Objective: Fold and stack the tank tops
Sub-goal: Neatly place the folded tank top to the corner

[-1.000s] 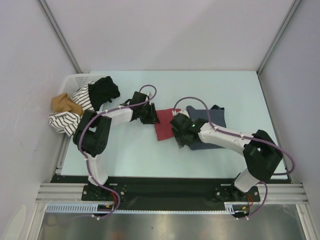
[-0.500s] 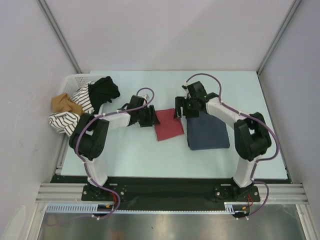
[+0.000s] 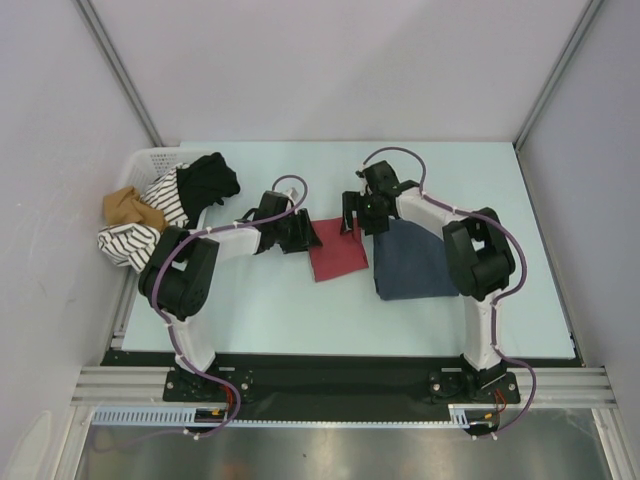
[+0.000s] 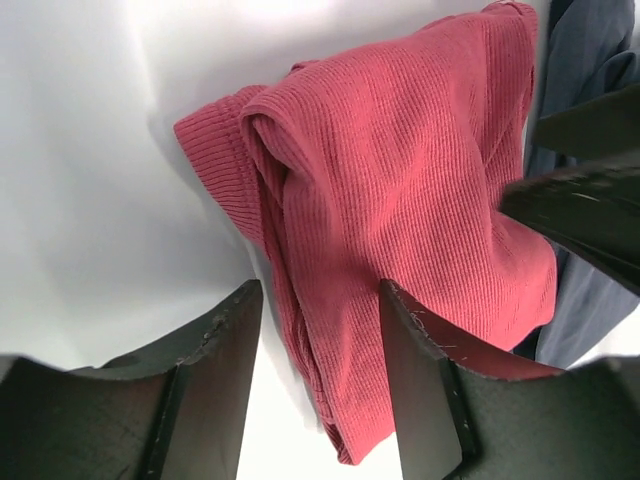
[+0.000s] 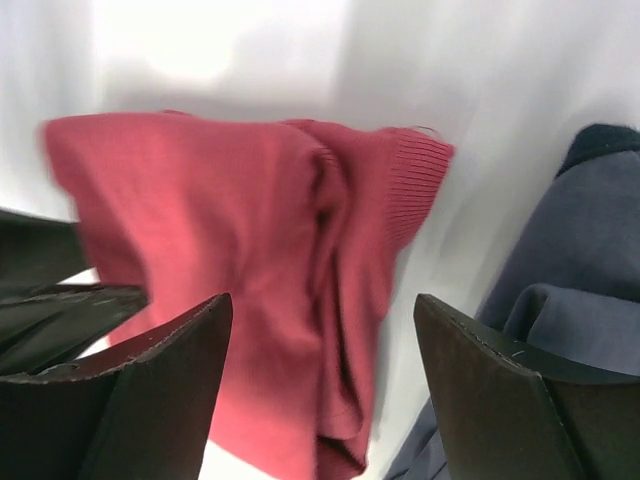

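Brick-red tank top [image 3: 336, 252] lies folded mid-table. Slate blue-grey tank top [image 3: 415, 262] is folded just beside it at 3 o'clock. Left gripper [image 3: 305, 233] is at red top's 10 o'clock corner, jaws apart, cloth edge loose betw. them. Right gripper [image 3: 352, 222] is at its 1 o'clock corner, jaws wide apart, nothing pinched. White basket [image 3: 145, 155] sits at table's 10 o'clock w/ striped [image 3: 130, 243], black [image 3: 208, 180] & tan [image 3: 128, 207] garments.

We count two tank tops: one red tank top [image 3: 336, 254] and one blue-grey tank top [image 3: 418, 265]. We see two hands, the left hand [image 3: 304, 232] and the right hand [image 3: 353, 215]. One white basket [image 3: 150, 157] holds one black garment [image 3: 208, 181], one tan garment [image 3: 127, 207] and striped cloth [image 3: 126, 244], whose piece count we cannot tell.
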